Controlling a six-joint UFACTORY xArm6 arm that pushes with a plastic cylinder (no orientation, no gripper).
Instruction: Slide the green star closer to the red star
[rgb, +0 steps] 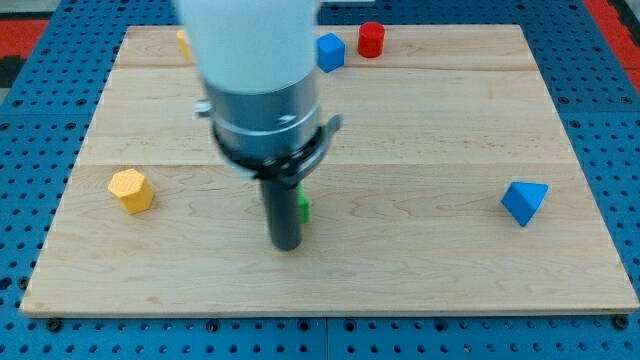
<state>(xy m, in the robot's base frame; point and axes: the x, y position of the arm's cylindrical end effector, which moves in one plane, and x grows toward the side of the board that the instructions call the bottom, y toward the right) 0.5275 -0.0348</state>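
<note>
My tip rests on the wooden board a little below the middle. A green block shows only as a thin sliver just right of the rod, touching or nearly touching it; the rod hides most of it, so its shape cannot be made out. No red star shows; the arm's body covers the upper middle of the board. A red cylinder stands at the view's top edge, right of the arm.
A yellow hexagonal block lies at the left. A blue triangular block lies at the right. A blue cube sits at the top beside the red cylinder. An orange-yellow block peeks out at the top left.
</note>
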